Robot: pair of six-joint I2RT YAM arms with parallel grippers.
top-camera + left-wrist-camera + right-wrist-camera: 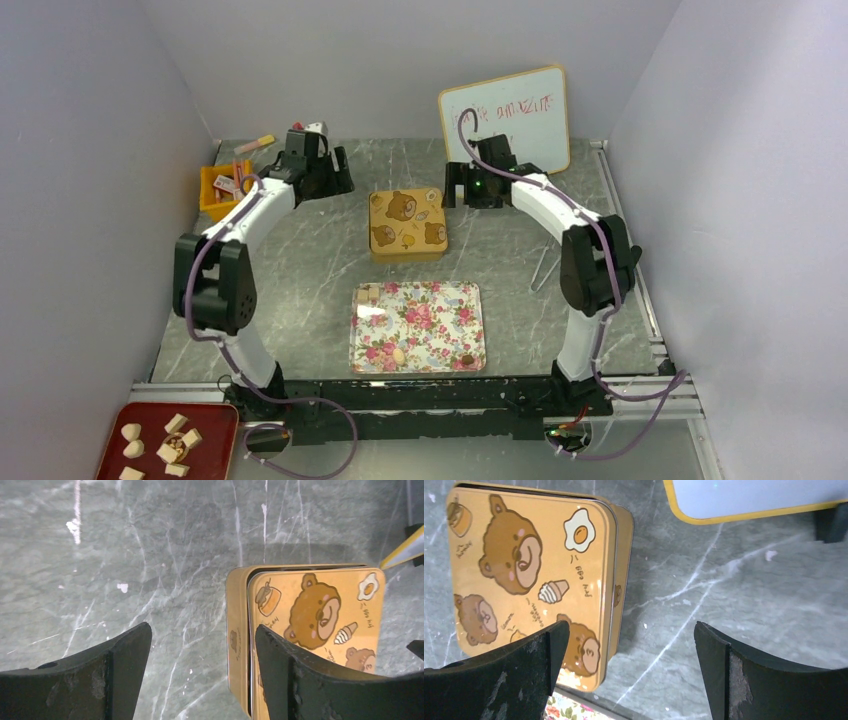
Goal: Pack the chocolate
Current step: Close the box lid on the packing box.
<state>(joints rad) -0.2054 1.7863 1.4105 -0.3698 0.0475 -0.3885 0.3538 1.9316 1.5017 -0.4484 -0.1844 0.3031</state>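
Note:
A yellow tin with bear pictures (408, 225) sits shut in the middle of the table. In front of it, a floral tray (440, 300) holds a few small chocolate pieces: tan (372, 294), cream (399, 355) and dark brown (468, 360). More cream pieces (160, 440) lie on a red tray (215, 425) at the near left. My left gripper (338, 178) is open to the left of the tin. My right gripper (462, 188) is open and empty above the tin's right edge (621, 580).
A whiteboard (505, 118) stands at the back right, and its yellow frame shows in the right wrist view (744, 515). A yellow bin (212, 195) with red-and-white packets sits at the back left. Grey walls enclose the table.

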